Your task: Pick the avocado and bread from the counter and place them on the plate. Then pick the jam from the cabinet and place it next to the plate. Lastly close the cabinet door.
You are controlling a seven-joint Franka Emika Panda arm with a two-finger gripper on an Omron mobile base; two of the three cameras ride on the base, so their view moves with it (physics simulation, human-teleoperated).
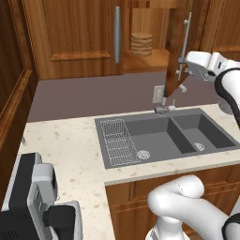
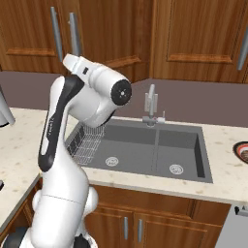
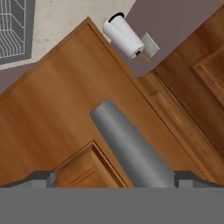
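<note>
Left base view: the counter runs beige and speckled along the front, with the grey sink sunk into it and a wire rack in the sink's left basin. A dark appliance occupies the counter's near left corner. Above the back wall the cabinet stands with one door shut and the cabinet door swung outward, edge-on over the sink's rear edge. A stacked tan item sits on the shelf inside; what it is cannot be told. The arm reaches from the lower right up to the open door, and the gripper sits at the door's long silver handle.

Right base view: the arm's elbow rises over the sink's left edge. The faucet stands at the sink's rear edge. The plate lies on the counter at the far right, cut off by the frame.

Hand view: the fingertips are spread wide apart with the silver handle running between them, not clamped. The door's brown panelled face lies behind. A white paper roll stands by the wall.
</note>
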